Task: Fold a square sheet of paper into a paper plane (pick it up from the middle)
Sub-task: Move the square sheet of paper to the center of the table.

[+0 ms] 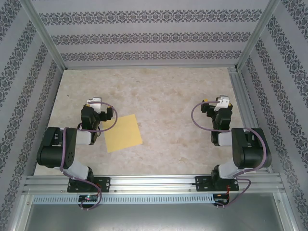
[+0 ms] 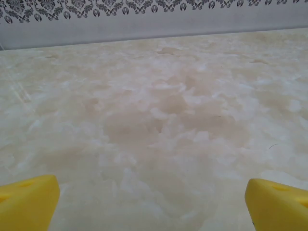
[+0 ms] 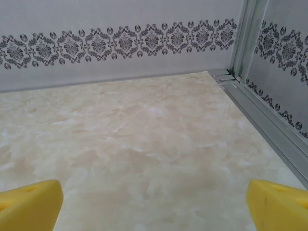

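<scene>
The square sheet of paper is plain yellow and lies flat on the table, slightly rotated, just right of my left arm. It is an unfolded square, not a paper plane. My left gripper sits a little behind and to the left of the sheet, apart from it. In the left wrist view the left gripper is open, its yellow fingertips wide apart over bare table. My right gripper is far to the right of the sheet. The right wrist view shows the right gripper open too, with nothing between its fingertips.
The marble-patterned table is walled by patterned panels at the back and sides. A metal rail runs along the right edge and another along the front, where both arm bases are bolted.
</scene>
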Motion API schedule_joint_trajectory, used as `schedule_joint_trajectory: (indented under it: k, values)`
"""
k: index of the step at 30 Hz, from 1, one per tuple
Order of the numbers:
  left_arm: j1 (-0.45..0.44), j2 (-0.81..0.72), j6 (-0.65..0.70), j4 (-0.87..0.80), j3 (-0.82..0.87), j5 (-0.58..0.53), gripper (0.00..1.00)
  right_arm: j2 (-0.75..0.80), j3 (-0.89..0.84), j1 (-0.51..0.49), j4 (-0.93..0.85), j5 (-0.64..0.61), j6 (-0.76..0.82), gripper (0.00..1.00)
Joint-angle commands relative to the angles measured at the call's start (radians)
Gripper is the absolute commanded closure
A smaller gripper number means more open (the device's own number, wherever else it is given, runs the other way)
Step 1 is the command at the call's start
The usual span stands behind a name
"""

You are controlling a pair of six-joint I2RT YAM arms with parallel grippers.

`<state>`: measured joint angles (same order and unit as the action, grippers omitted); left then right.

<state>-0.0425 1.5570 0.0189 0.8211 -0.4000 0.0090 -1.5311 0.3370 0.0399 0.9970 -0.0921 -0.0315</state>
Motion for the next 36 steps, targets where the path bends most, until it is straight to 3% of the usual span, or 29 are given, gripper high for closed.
schedule_joint_trajectory:
  k: [1,25,28,34,36]
  values:
    - [-0.010,0.005,0.012,0.005,-0.018,-0.013,0.00,-0.006,-0.006,0.002,0.035,0.008,-0.016,0.02]
    - [-0.010,0.003,0.012,0.011,-0.015,-0.014,0.00,-0.006,0.016,0.005,0.015,0.076,0.005,0.02]
    - [-0.010,-0.041,-0.009,-0.103,-0.058,-0.065,0.00,0.031,0.011,-0.001,0.014,0.053,0.002,0.02]
    - [-0.010,-0.164,-0.060,-0.413,-0.178,-0.121,0.00,0.246,0.105,-0.082,-0.353,-0.122,0.033,0.02]
    - [-0.010,-0.197,-0.124,-0.533,-0.233,-0.120,0.00,0.298,0.184,-0.103,-0.531,-0.152,-0.061,0.02]
